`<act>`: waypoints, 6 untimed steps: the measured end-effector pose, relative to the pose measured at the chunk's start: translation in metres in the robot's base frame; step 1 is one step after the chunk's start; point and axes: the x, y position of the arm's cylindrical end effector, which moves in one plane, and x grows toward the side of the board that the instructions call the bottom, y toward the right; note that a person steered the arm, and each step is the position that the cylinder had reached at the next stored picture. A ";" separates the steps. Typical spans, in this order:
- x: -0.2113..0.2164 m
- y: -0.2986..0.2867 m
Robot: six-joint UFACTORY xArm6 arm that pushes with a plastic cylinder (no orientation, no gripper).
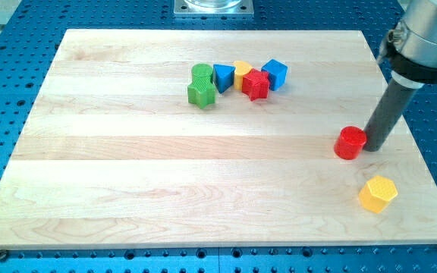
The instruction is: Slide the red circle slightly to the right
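My tip touches the right side of the red circle on the bench; this blocks a rightward push, I think; the tool is a plain rod with nothing to open or close.

On my screen the red circle is a plain bright red, and my tip ends a rod that is dark grey, almost black, under a lighter grey collar. The yellow hexagon is a warm plain yellow, while in the cluster I see a green block, a blue triangle, a yellow block, a red star-like block and a blue cube. The board is pale wood with faint lengthwise grain stripes, and the table around it is blue, patterned with rows of small dark holes.
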 end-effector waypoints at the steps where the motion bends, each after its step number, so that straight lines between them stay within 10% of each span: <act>1: -0.026 -0.014; 4: 0.015 -0.060; 6: -0.035 -0.064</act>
